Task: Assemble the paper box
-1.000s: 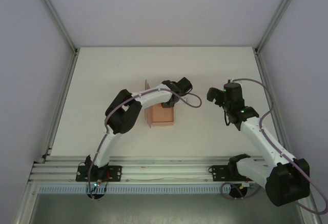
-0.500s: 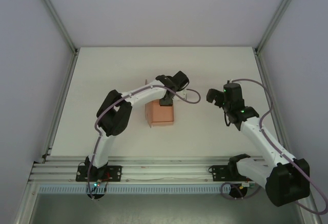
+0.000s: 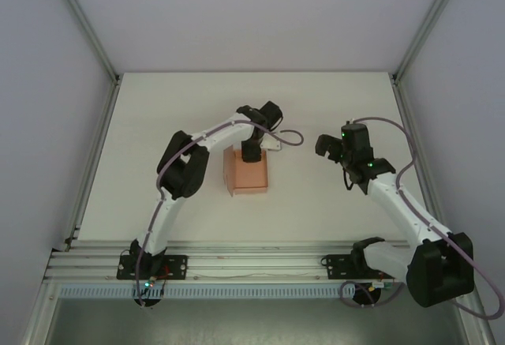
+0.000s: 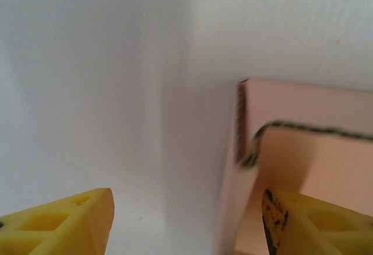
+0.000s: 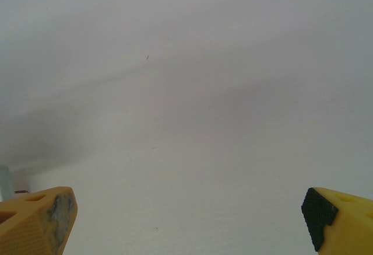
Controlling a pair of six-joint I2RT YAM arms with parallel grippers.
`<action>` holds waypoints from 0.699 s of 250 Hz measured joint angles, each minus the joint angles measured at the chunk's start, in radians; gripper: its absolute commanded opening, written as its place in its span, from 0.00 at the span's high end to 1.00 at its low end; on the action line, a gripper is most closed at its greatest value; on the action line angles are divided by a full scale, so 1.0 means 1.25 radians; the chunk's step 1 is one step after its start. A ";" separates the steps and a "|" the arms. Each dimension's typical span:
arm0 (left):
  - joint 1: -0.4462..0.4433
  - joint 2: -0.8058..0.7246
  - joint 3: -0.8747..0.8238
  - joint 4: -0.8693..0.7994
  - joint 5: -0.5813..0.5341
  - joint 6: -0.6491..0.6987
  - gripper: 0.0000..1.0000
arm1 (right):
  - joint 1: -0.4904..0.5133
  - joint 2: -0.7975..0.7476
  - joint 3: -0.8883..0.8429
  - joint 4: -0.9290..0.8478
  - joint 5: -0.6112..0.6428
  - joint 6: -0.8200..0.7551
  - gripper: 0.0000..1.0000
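The paper box is being shown resting on the white table, near its middle and a little left of centre, as a small salmon-pink rectangular shape. The left gripper is being held over the far edge of the box, pointing downwards. In the left wrist view its yellow fingers are being shown spread apart, with an upright wall and corner of the box standing between them. That wall is being seen close to the finger at the right of the view and well apart from the other, so the jaws are being held open rather than pressed on the card. A curved cut edge of card is being shown just inside the corner. The right gripper is being held above bare table, well apart from the box, on its right side. In the right wrist view its yellow fingers are being shown spread wide, with the table surface lying between them
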 measured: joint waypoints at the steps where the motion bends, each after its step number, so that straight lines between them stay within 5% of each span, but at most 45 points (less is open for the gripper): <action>1: 0.000 0.001 0.000 -0.001 0.000 0.000 0.38 | 0.000 0.000 0.000 0.000 0.000 0.000 0.00; 83: 0.016 0.042 0.055 -0.027 0.020 0.012 0.81 | 0.000 0.012 0.003 0.000 0.000 0.000 0.00; 103: 0.016 0.048 0.056 -0.027 0.015 0.016 1.00 | 0.000 0.012 0.004 0.000 0.000 0.000 0.00; 175: 0.013 0.024 -0.010 0.086 -0.045 0.010 1.00 | 0.000 0.012 0.004 0.000 0.000 0.000 0.00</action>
